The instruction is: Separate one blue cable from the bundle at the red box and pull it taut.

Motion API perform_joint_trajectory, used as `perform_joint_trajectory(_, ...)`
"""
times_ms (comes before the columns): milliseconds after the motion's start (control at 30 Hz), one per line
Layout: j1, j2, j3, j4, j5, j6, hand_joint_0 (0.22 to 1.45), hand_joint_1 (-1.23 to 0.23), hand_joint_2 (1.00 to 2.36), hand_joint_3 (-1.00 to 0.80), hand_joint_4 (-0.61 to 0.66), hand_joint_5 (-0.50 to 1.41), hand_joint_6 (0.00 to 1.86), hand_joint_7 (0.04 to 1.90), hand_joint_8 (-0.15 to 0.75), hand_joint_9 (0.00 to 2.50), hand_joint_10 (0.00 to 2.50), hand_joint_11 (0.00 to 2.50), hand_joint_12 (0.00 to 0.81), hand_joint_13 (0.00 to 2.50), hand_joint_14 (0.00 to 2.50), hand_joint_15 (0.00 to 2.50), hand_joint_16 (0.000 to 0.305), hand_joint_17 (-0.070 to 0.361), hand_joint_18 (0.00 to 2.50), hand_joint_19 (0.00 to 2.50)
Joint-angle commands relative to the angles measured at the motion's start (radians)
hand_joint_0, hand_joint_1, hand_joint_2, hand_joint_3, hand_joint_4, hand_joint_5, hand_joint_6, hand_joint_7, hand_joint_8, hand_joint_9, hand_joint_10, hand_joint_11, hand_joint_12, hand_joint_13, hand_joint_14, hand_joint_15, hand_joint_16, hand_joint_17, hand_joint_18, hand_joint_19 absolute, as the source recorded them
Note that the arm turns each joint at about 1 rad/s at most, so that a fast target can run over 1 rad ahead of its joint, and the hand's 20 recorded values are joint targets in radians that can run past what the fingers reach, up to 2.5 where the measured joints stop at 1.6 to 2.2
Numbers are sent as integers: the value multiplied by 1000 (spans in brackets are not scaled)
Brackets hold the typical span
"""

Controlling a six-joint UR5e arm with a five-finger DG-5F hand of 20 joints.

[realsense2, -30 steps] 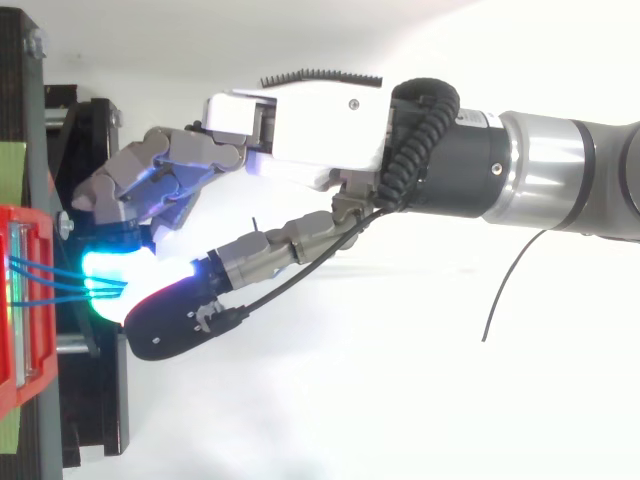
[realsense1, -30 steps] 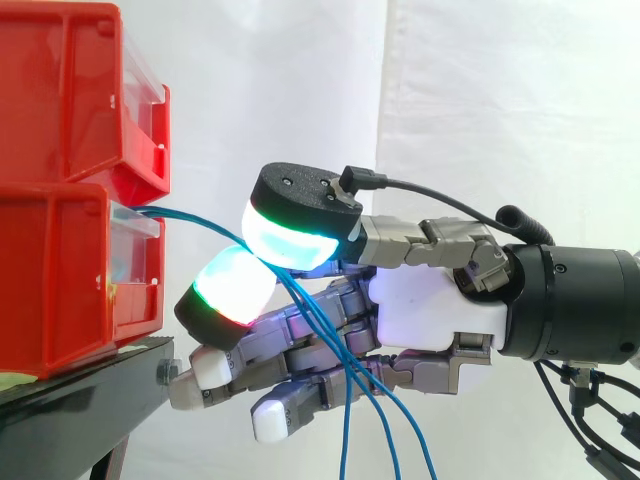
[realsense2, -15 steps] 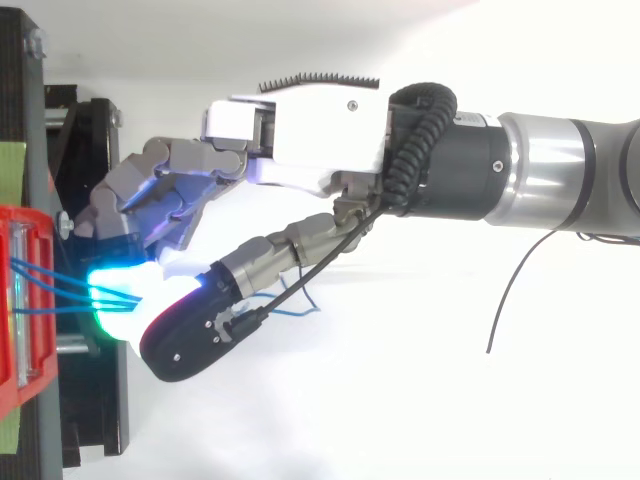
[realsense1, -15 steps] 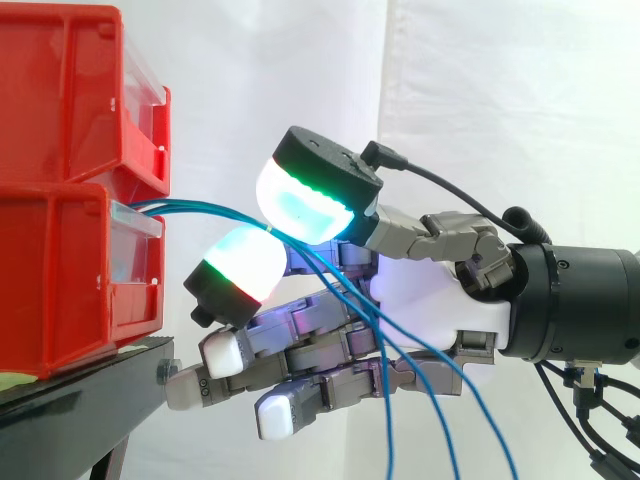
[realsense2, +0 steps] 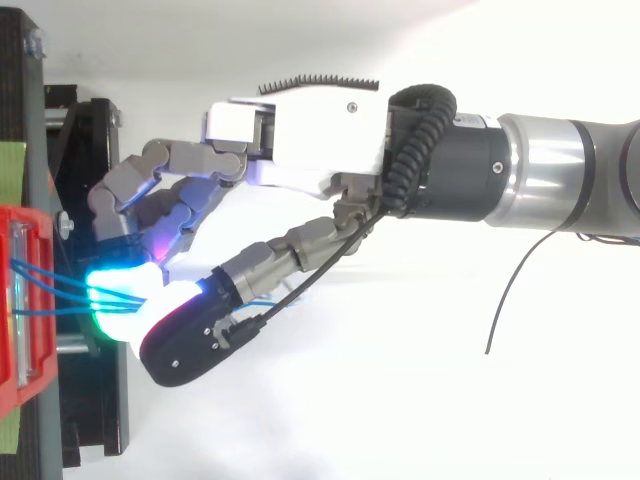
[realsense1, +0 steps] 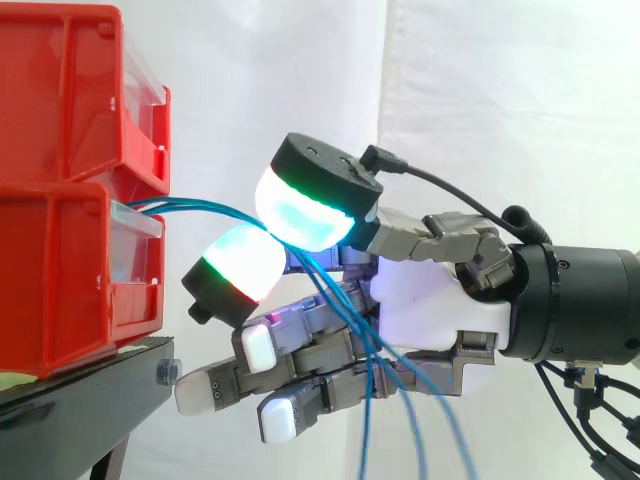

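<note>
Thin blue cables [realsense1: 200, 209] leave the front of the lower red box [realsense1: 60, 280] and arc rightward. They run between two glowing pads of my hand [realsense1: 430, 300]: a cyan-green one [realsense1: 305, 210] above and a green-red one [realsense1: 240, 268] below, pressed together. Behind the pinch the cables drop past the palm and out of the side view's bottom edge. I cannot tell how many strands are pinched. The other fingers curl below, holding nothing. From above, the cables [realsense2: 50, 290] span the short gap from the box [realsense2: 20, 380] to the pads [realsense2: 115, 300].
A second red box [realsense1: 70, 90] is stacked on the lower one. Both rest on a black stand [realsense1: 90, 385] whose edge lies just under and left of the fingers. A white curtain [realsense1: 500, 100] hangs behind.
The upper pad rose and the pinch shifted slightly right. The hanging cable ends swung out to the right, then back to near vertical. The lower fingers curled inward.
</note>
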Motion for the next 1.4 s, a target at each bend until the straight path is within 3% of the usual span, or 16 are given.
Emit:
perform_joint_trajectory(0, 2, 0, 0, 0, 1, 1, 609, -794, 1021, -174, 25, -139, 860, 1188, 315, 967, 22, 822, 340, 615, 14, 353, 44, 98, 658, 668)
perform_joint_trajectory(367, 0, 0, 0, -2, -6, 1, 620, -783, 1016, -259, 42, -149, 864, 1144, 318, 1065, 23, 1031, 346, 698, 16, 416, 43, 98, 681, 673)
perform_joint_trajectory(667, -1, 0, 2, -2, -9, 1, 611, -701, 1000, -500, 113, -150, 856, 1105, 320, 1072, 22, 1037, 345, 714, 17, 430, 43, 98, 684, 689)
perform_joint_trajectory(967, -3, 0, 2, -2, -9, 1, 597, -584, 1000, -500, 119, -149, 841, 1115, 320, 1070, 23, 989, 346, 721, 17, 437, 44, 99, 697, 708)
perform_joint_trajectory(1200, -3, 0, 2, 3, -9, -1, 601, -670, 1017, -245, 101, -148, 847, 1156, 328, 1054, 22, 1024, 354, 710, 17, 441, 44, 99, 704, 708)
perform_joint_trajectory(1367, -3, 0, 5, 0, -9, -2, 609, -758, 1020, -156, 62, -155, 861, 1172, 324, 1025, 23, 1038, 357, 708, 18, 446, 44, 100, 703, 717)
